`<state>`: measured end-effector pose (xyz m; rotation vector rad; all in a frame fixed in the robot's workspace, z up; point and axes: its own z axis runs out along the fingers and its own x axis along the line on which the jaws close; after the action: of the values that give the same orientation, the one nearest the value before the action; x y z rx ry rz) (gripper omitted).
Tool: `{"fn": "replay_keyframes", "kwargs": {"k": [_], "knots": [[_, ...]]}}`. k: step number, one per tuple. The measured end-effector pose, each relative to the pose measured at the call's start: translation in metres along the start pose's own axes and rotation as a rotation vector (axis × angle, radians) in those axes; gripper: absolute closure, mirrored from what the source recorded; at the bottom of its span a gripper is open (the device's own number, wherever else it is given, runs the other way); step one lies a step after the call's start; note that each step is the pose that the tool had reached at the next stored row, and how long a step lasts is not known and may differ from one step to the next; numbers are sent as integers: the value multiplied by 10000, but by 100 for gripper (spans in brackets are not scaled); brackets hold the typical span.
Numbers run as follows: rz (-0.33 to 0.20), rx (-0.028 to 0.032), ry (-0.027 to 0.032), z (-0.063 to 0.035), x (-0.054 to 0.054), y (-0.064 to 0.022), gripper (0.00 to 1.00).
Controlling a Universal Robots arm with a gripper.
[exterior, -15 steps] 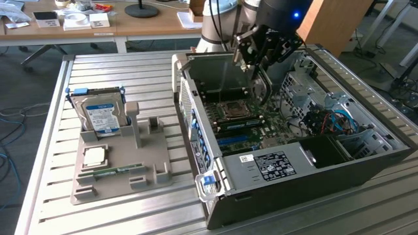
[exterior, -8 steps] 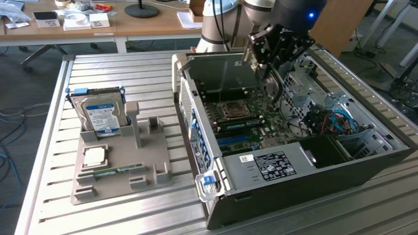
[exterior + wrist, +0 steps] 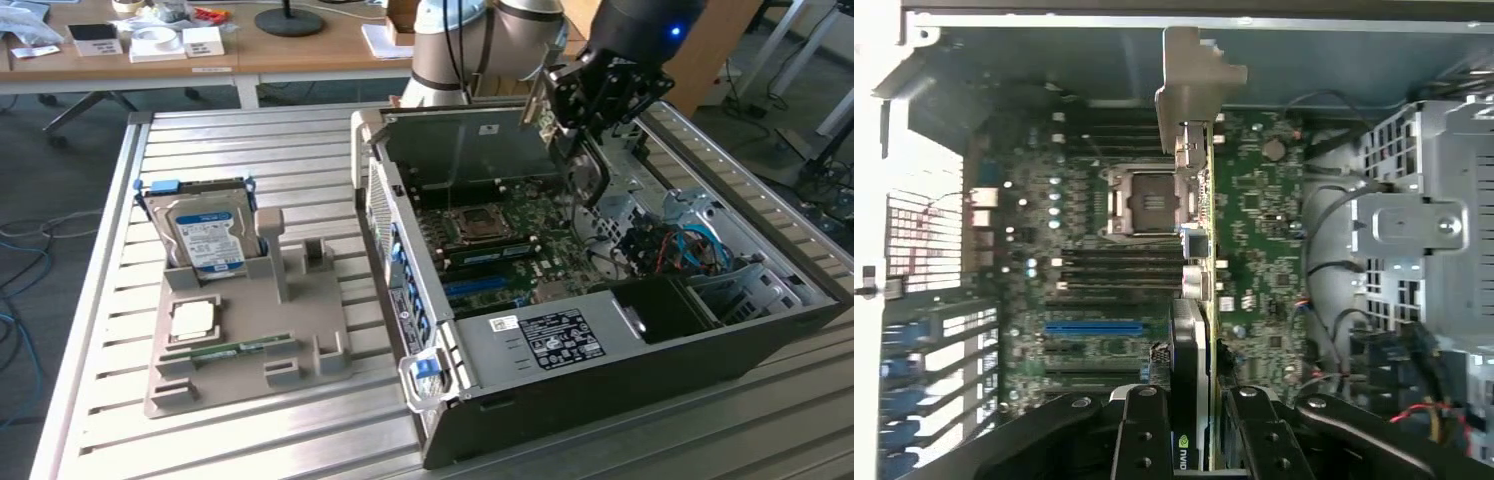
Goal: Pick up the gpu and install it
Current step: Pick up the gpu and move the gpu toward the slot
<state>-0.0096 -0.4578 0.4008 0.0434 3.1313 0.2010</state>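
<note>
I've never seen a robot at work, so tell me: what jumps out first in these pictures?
The open computer case, motherboard bared, draws the eye first, on a slatted metal table. Above it the robot's pincer holds the gpu edge-down over the motherboard. On the exterior view's left, a grey tray carries an upright hard drive.

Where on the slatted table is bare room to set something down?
Free: the table strip between the grey parts holder and the computer case, and beyond the hard drive. Crowded: inside the case, where the claw holds the gpu.
</note>
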Motion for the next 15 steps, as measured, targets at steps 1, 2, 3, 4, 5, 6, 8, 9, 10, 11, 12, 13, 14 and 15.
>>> {"fn": "replay_keyframes", "kwargs": {"k": [1, 2, 3, 4, 5, 6, 8, 9, 10, 11, 12, 13, 14, 15], "knots": [[-5, -8, 1, 0, -36, 1, 73], [-10, -14, 2, 0, -68, 2, 73], [-15, -20, 3, 0, -95, 3, 73], [-21, -26, 4, -1, -123, 4, 73], [-26, -36, 5, 0, -152, 5, 73], [-34, -47, 6, 0, -187, 5, 73], [-44, -65, 8, 1, -249, 7, 73], [-51, -72, 9, 1, -276, 8, 73], [-65, -78, 12, 1, -294, 9, 73], [-83, -80, 14, 1, -305, 9, 73], [-95, -81, 15, 1, -310, 9, 73], [-96, -81, 15, 1, -311, 9, 73], [-98, -81, 15, 1, -311, 9, 73], [-104, -73, 15, 1, -314, 9, 73]]}}
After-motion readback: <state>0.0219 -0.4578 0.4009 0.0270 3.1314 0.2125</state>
